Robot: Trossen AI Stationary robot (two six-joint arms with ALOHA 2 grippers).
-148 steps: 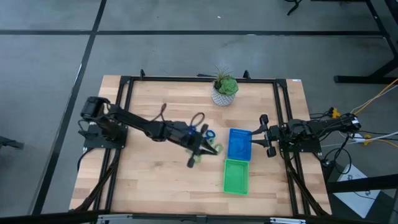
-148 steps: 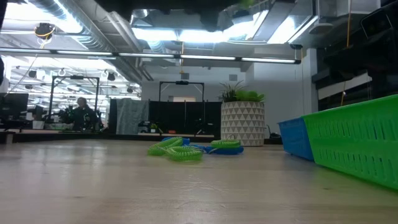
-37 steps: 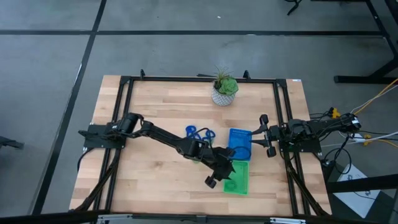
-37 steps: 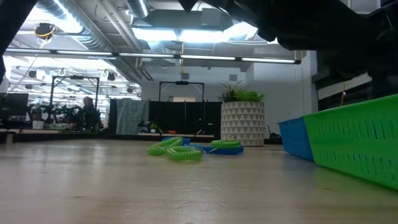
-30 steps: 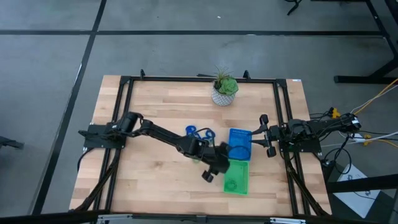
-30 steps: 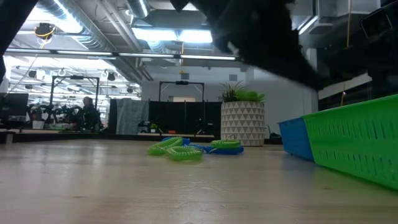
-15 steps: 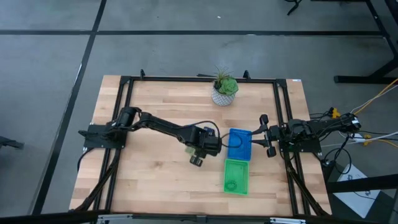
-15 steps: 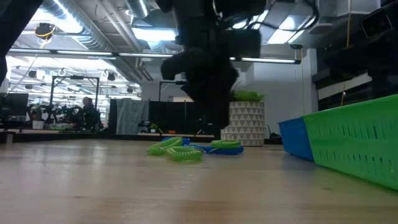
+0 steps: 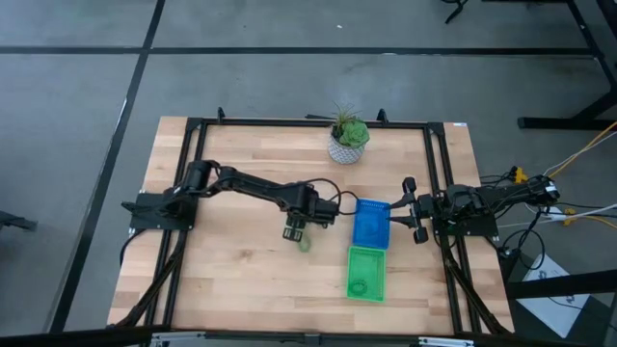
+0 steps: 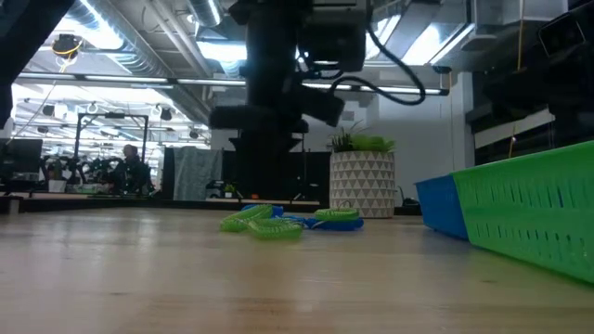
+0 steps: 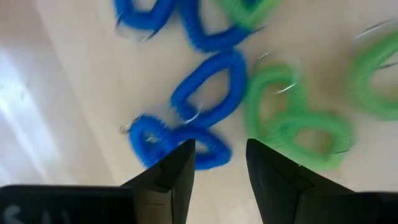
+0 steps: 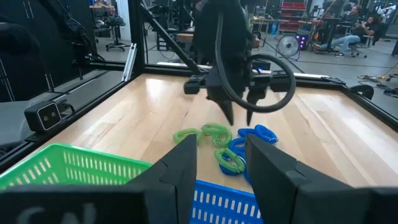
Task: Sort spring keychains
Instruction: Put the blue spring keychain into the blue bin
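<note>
Blue and green spring keychains (image 9: 307,241) lie heaped mid-frame, awaiting sorting.
Left gripper (image 9: 294,229) hovers above them, jaws narrowly apart and empty; right gripper (image 9: 413,212) idles, parted, beside the blue tray (image 9: 371,224).

The left gripper (image 9: 297,231) hangs over the spring keychains (image 9: 310,237) at mid-table, left of 2 trays (image 9: 368,249). 1 keychain (image 9: 361,286) lies in the nearer tray. A potted plant (image 9: 348,138) stands behind. The right gripper (image 9: 407,210) waits right of the trays.
</note>
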